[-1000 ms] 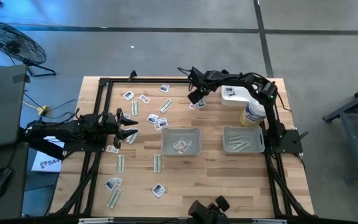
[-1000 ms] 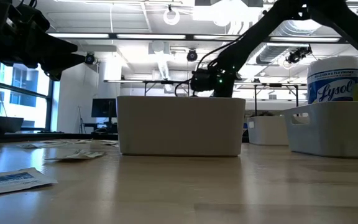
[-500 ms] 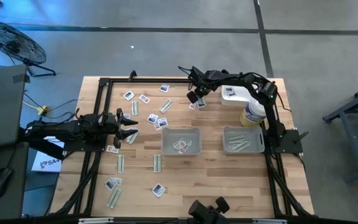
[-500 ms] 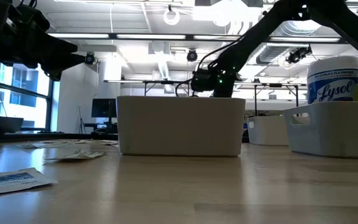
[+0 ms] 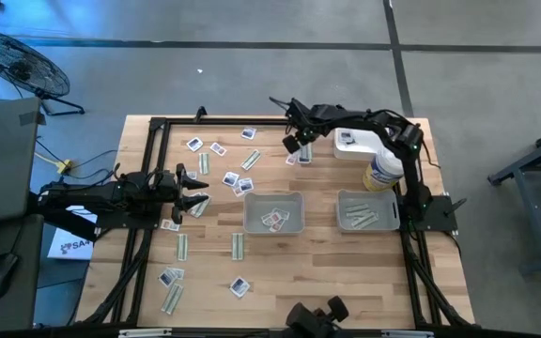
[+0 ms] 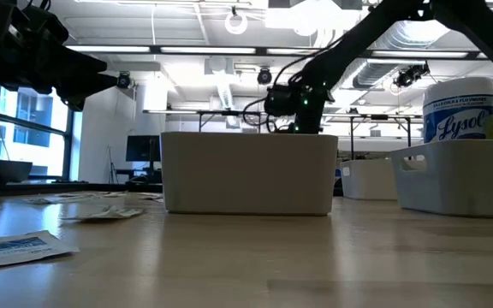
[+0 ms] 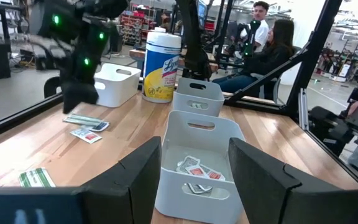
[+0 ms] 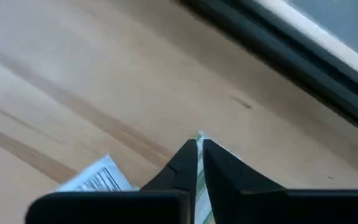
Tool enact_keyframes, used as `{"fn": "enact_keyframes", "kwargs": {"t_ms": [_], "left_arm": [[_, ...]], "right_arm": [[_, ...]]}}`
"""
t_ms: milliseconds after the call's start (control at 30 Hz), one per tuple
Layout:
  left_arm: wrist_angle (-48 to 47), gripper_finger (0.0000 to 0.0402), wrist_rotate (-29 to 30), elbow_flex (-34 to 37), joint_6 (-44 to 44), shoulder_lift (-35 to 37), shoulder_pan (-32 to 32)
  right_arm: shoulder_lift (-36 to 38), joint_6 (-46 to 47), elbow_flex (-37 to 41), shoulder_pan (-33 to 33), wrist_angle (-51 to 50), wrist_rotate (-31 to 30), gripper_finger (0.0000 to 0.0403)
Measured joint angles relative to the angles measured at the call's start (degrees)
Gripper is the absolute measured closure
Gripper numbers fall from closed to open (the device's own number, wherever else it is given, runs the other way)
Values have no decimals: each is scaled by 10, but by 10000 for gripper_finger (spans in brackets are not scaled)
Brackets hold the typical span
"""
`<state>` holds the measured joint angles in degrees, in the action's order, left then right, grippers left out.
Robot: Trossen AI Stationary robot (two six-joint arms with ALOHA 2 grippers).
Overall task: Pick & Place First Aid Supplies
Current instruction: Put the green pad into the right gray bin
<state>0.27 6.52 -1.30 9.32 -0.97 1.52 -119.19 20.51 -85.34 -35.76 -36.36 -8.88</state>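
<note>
The right gripper (image 8: 199, 163) is pinched nearly closed at the far side of the table, and between its two dark fingertips a narrow green-and-white strip packet (image 8: 199, 180) shows, lying flat on the table behind them so that only a thin sliver of it is visible; a squarish white packet (image 8: 94, 178) with dark print lies flat on the wood just beside the fingers. From above, this gripper (image 5: 292, 141) sits near the back rail, directly beside a small cluster of packets (image 5: 301, 157) on the boards, with the white round-lidded bottle (image 5: 380, 172) off to its side. Nearer the front stand two grey trays: the middle tray (image 5: 292, 200) holds a few squarish packets, and the tray by the right arm's base (image 5: 343, 200) holds pale strips. The left gripper (image 5: 195, 191) hangs over the left part of the table with its fingers spread wide and nothing between them; its own camera looks past those fingers into the middle tray (image 7: 173, 180), where red-printed packets (image 7: 194, 169) lie on the bottom. More supplies are scattered loose across the wood, squarish ones (image 5: 216, 148) toward the back and long strips (image 5: 237, 246) toward the front, some of them close to the right gripper
</note>
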Motion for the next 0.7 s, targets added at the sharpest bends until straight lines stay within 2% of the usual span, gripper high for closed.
{"fn": "enact_keyframes", "kwargs": {"t_ms": [367,700], "left_arm": [[0,216,0,0,0,0,0],[0,216,0,0,0,0,0]], "right_arm": [[-10,9,1,-21,-22,-21,296],[-15,-35,0,-21,-36,-9,296]]}}
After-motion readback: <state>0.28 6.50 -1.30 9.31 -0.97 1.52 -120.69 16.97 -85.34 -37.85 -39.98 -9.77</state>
